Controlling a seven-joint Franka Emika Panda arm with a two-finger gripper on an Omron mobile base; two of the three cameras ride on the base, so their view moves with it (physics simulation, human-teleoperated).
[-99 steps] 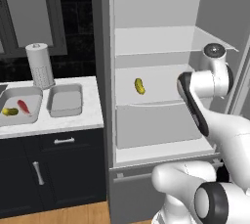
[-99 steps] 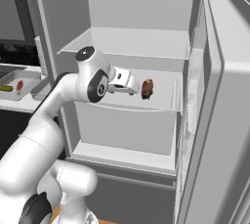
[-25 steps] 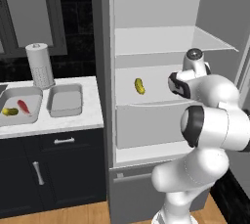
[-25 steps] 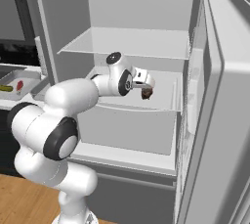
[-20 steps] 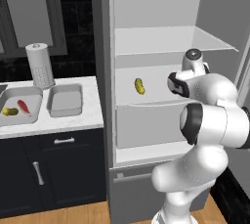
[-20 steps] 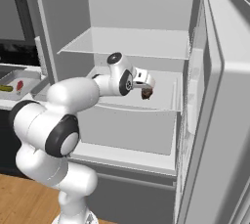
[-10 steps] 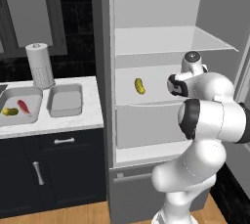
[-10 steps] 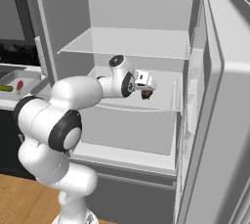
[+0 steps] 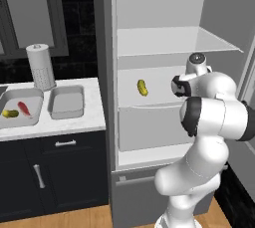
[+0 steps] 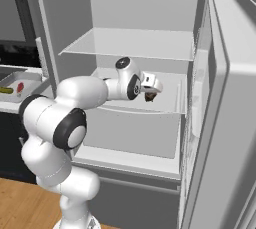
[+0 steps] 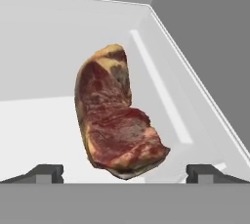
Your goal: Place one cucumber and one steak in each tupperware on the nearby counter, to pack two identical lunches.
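On the counter (image 9: 74, 122), the left tupperware (image 9: 20, 103) near its left edge holds a cucumber (image 9: 10, 113) and a slim red steak (image 9: 24, 107); the second tupperware (image 9: 66, 102) sits just beside it. Inside the open fridge, another cucumber (image 9: 143, 87) lies at the left of the middle shelf (image 10: 167, 104). At that shelf's right end the tool (image 10: 152, 93) stands wide, fingertips (image 11: 45, 173) either side of the brown-red steak (image 11: 115, 115), not gripping it.
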